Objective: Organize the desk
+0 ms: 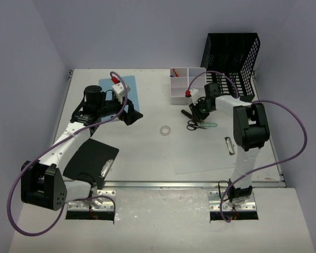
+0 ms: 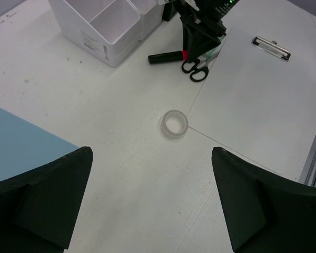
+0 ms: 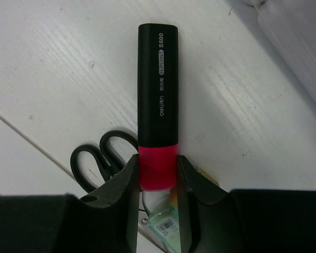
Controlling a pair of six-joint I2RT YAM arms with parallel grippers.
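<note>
Right gripper (image 3: 158,166) pinches a highlighter (image 3: 158,89) lying on the desk (image 1: 147,163); left gripper (image 2: 151,153) gapes wide, holding nothing.

The desk spreads under everything. Nearest the arm bases lie a black clipboard (image 1: 92,158) at left and a pale sheet (image 1: 205,155) with a metal clip (image 1: 230,145) at right. Beyond, a tape ring (image 1: 165,129) sits alone mid-desk. Further on, scissors (image 3: 102,158) lie just beside the highlighter's pink end, crowding the right fingers. Behind come a white compartment bin (image 1: 187,84), a blue sheet (image 1: 129,87), then a black mesh rack (image 1: 231,52).
</note>
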